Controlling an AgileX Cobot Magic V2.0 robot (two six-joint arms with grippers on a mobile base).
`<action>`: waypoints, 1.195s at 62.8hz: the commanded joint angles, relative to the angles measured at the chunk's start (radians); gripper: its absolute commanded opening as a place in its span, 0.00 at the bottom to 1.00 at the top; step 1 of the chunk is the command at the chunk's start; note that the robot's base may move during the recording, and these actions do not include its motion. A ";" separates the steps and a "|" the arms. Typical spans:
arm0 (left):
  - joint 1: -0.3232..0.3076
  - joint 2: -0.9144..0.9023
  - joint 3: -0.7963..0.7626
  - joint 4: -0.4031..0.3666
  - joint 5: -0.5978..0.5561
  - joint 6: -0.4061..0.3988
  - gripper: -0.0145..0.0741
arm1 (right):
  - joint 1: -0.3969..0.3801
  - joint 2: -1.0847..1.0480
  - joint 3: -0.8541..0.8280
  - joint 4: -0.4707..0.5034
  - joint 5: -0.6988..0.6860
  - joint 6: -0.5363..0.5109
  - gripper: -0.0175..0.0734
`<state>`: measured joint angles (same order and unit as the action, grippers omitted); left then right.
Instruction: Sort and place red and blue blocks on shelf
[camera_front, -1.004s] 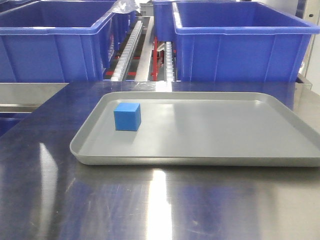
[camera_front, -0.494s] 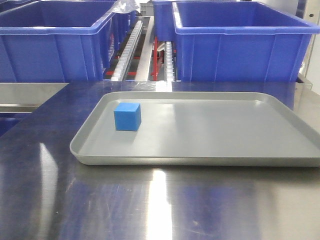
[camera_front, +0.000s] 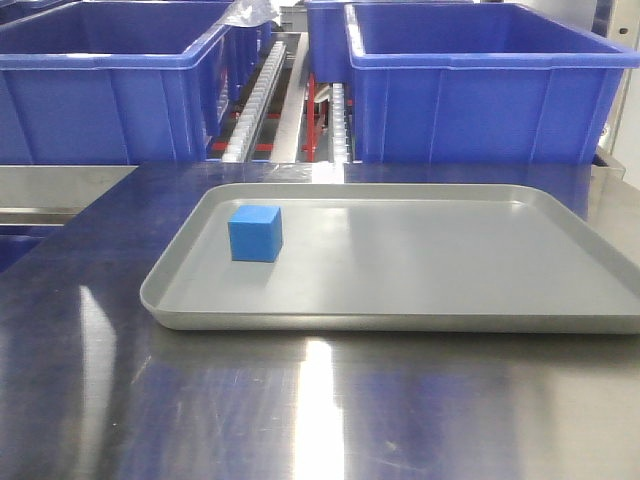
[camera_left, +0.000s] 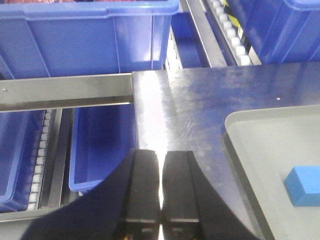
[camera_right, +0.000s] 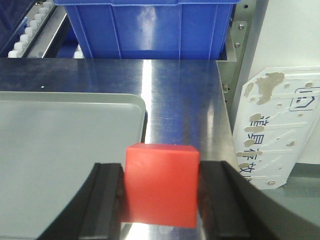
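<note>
The blue block (camera_front: 255, 232) sits on the left part of the grey tray (camera_front: 420, 322); the left wrist view shows this blue block (camera_left: 305, 186) at its right edge. My left gripper (camera_left: 161, 155) hovers over the steel tabletop left of the tray, shut with nothing between its fingers. The red block (camera_right: 161, 182) is clamped between the black fingers of my right gripper (camera_right: 161, 172), above the tabletop just off the tray's right corner (camera_right: 135, 107). The shelf (camera_front: 262, 90) with its roller rails and blue bins (camera_front: 480, 85) stands behind the table. Neither gripper shows in the front view.
Two large blue bins (camera_front: 100, 85) flank the rails at the back. A lower blue bin (camera_left: 100, 145) lies beyond the table's left edge. A steel post (camera_right: 240, 60) and a white printed panel (camera_right: 280, 130) stand at the table's right edge.
</note>
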<state>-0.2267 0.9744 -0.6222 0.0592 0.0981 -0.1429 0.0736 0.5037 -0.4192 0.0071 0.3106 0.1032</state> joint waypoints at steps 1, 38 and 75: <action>-0.009 -0.007 -0.037 -0.008 -0.066 0.002 0.30 | -0.007 0.001 -0.028 -0.007 -0.088 -0.001 0.25; -0.009 -0.007 -0.037 -0.011 0.114 0.002 0.37 | -0.007 0.001 -0.028 -0.007 -0.088 -0.001 0.25; -0.009 0.077 -0.187 -0.190 0.416 0.002 0.70 | -0.007 0.001 -0.028 -0.007 -0.087 -0.001 0.25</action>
<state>-0.2267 1.0401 -0.7417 -0.1082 0.5249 -0.1429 0.0736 0.5037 -0.4192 0.0071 0.3106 0.1032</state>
